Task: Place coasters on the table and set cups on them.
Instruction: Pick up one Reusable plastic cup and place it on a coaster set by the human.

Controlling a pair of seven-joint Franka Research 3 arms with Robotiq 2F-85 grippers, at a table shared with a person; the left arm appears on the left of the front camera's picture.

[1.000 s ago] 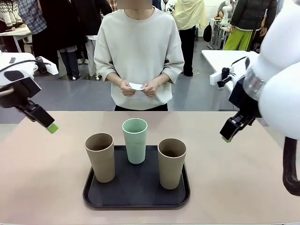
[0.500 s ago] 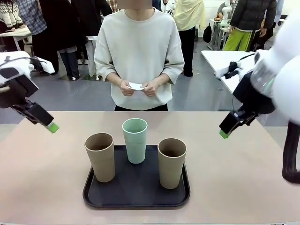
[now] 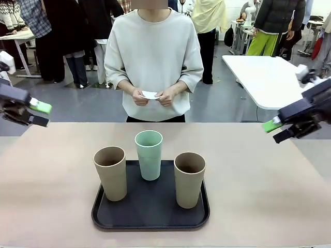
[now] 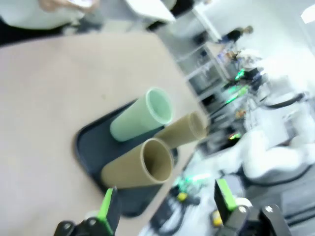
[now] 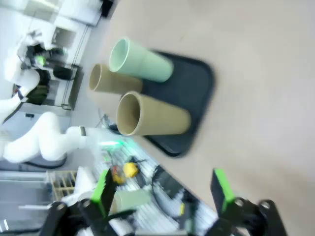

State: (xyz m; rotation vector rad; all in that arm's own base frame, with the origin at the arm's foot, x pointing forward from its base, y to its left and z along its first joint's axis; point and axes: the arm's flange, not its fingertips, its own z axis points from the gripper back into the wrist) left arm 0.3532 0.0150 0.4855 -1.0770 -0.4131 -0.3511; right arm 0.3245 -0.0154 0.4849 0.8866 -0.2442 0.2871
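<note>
1. The mint cup and two brown cups stand upright on a black tray at the near middle of the surface. The mint one is at the back and the brown ones are front left and front right, close together but apart.
2. The person across the surface holds a small, flat white thing, likely the coasters, between both hands. None lies on the surface yet.
3. The left end effector hangs over the left edge with its jaws spread wide and nothing in them. The right end effector hangs over the right edge, equally wide and empty.
4. All three look light, stiff and matte, so the pads should hold without a hard squeeze. They are tall with narrow bases and will probably tip easily.
5. Best hold: across the wall at about mid-height, one finger on each side. The taper widens upward, so it should wedge in the grip rather than slip down.
6. The brown ones have free outer sides. The mint one sits between and behind them and is tighter to reach.
7. The coasters look thin and light, likely to slide, so lower each one straight down.
</note>
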